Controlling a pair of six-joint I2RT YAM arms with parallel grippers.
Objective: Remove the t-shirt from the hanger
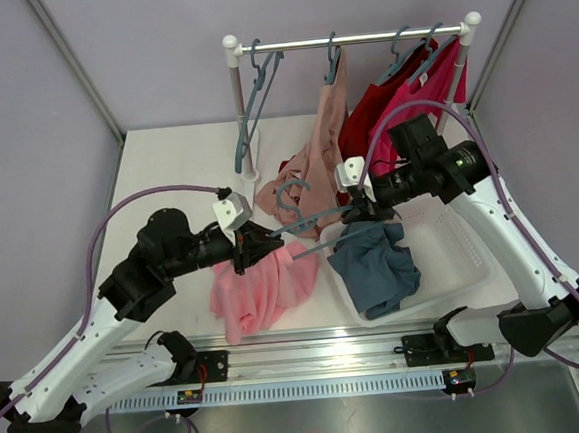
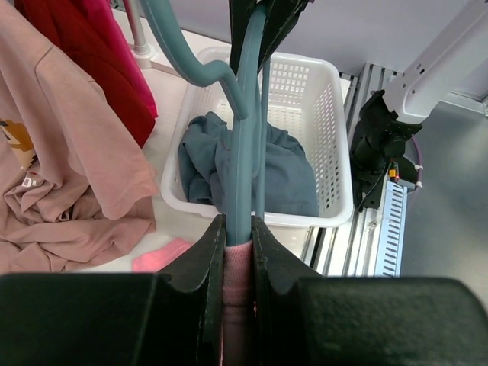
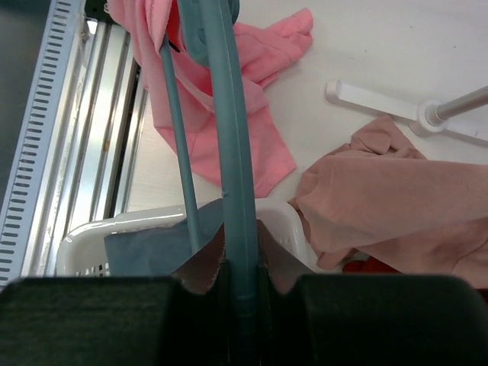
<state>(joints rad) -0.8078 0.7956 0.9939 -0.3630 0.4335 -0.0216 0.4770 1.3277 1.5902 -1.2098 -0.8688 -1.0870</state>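
Note:
A teal hanger (image 1: 305, 223) is held level between my two grippers above the table. My left gripper (image 1: 262, 247) is shut on the hanger's left end together with the pink t-shirt (image 1: 260, 289), which droops from there onto the table. In the left wrist view pink fabric (image 2: 238, 282) is pinched between the jaws of the left gripper (image 2: 239, 229), with the hanger (image 2: 248, 114) running up from them. My right gripper (image 1: 354, 211) is shut on the hanger's bare right arm. In the right wrist view the right gripper (image 3: 240, 236) clamps the hanger (image 3: 229, 114), with the t-shirt (image 3: 267, 61) beyond.
A white basket (image 1: 464, 263) at the right holds a blue-grey garment (image 1: 379, 265). A clothes rail (image 1: 356, 39) at the back carries an empty teal hanger (image 1: 256, 109), red shirts (image 1: 401, 97) and a dusty-pink shirt (image 1: 319, 144) trailing onto the table.

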